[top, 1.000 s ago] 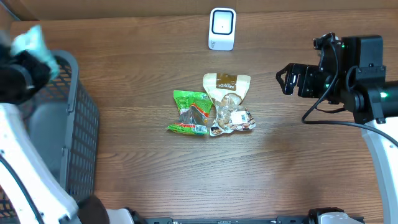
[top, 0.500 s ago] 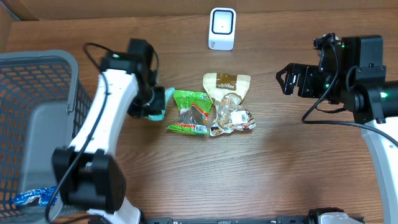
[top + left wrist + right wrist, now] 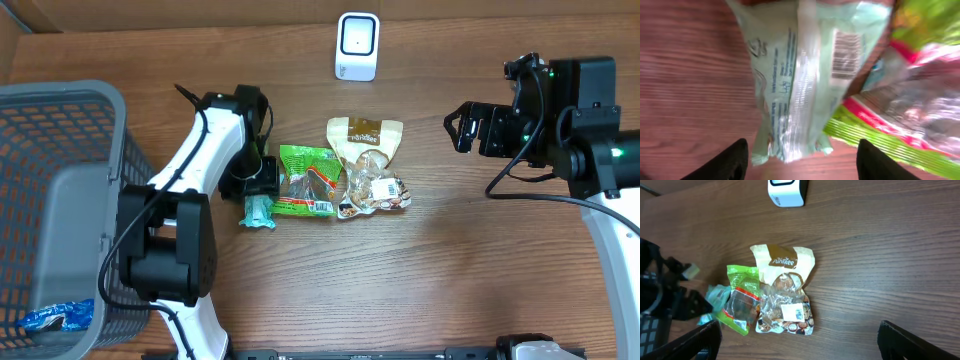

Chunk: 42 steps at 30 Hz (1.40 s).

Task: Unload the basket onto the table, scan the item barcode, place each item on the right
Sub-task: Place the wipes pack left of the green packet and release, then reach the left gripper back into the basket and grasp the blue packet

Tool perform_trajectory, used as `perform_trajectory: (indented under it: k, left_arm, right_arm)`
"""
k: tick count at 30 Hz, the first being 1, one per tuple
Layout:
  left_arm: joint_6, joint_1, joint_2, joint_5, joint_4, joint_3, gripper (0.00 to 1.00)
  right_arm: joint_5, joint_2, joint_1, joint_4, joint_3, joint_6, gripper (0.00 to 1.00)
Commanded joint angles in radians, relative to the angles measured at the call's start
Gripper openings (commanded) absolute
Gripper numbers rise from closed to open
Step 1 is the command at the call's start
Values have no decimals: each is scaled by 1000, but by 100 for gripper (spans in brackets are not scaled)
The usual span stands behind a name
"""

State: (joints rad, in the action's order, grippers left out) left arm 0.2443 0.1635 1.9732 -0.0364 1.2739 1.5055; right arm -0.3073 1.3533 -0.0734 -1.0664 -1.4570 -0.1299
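The brown packet (image 3: 782, 262) has a word on it that looks like "AnTree". The mint packet (image 3: 790, 85) has a black barcode (image 3: 842, 55) on a white patch. It also has lines of tiny print, too small to read. The clear packet (image 3: 785, 312) has a small white label with a barcode too.

The mint packet is pale green and shiny, with a flat seam down its middle. It lies on the table (image 3: 450, 260) with its barcode side up. It is just beside the green packet (image 3: 305, 180), at 7 o'clock from it. The white scanner (image 3: 357, 45) stands well apart, at 12 o'clock from the pile.

The left gripper (image 3: 802, 147) hangs over the mint packet. Its two fingers (image 3: 735, 160) stand apart, one on each side of the packet's end. They are wider than the packet and do not squeeze it. The right gripper (image 3: 458, 128) is at 3 o'clock, wide open, holding nothing. A grey basket (image 3: 130, 190) at 9 o'clock has a blue packet (image 3: 50, 318) in it.
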Motion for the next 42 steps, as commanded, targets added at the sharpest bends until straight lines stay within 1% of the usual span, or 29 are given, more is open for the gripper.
perform_trajectory:
  k: [1, 2, 6, 9, 12, 15, 17, 18, 20, 21, 22, 23, 25, 28, 29, 33, 39, 42]
  left_arm:
    - [34, 1, -34, -16, 57, 203, 58]
    - [39, 1, -50, -16, 97, 295, 58]
    - [48, -5, -111, 17, 194, 511, 59]
    - [109, -22, -202, 131, 293, 669, 59]
    - [168, -55, -295, 228, 358, 714, 61]
    - [234, -132, -405, 316, 416, 708, 64]
    - [238, -192, -458, 314, 416, 684, 71]
    - [251, -266, -498, 314, 416, 659, 75]
    - [254, -361, -530, 301, 415, 627, 78]
    - [261, -426, -544, 291, 416, 603, 81]
    - [266, -486, -551, 278, 415, 578, 85]
    - [277, -622, -554, 253, 414, 509, 92]
    - [277, -725, -553, 234, 385, 423, 97]
    - [277, -846, -553, 195, 305, 279, 100]
    - [275, -944, -553, 151, 213, 152, 100]
    - [258, -1071, -553, 40, 80, -47, 100]
    - [258, -1114, -553, 74, -87, -305, 100]
    - [286, -1129, -553, 72, -175, -424, 100]
  right_arm:
    - [2, 1, -4, 3, -21, 7, 100]
    - [3, 1, -4, 0, -21, 7, 100]
    - [3, 1, -4, -11, -21, 7, 100]
    - [3, 1, -4, -14, -21, 7, 100]
    - [3, 1, -4, -13, -21, 7, 100]
    - [2, 1, -4, -13, -21, 7, 100]
    - [2, 1, -4, -13, -21, 7, 100]
    - [2, 1, -4, -13, -21, 7, 100]
    - [3, 1, -4, -13, -21, 7, 100]
    - [3, 1, -4, -13, -21, 7, 100]
    - [3, 1, -4, -13, -21, 7, 100]
    - [3, 1, -4, -13, -21, 7, 100]
    - [3, 1, -4, -13, -21, 7, 100]
    - [3, 1, -4, -13, -21, 7, 100]
    - [3, 1, -4, -13, -21, 7, 100]
    - [3, 1, -4, -11, -21, 8, 100]
    - [2, 9, -4, 6, -21, 7, 100]
    - [2, 17, -4, 2, -21, 7, 100]
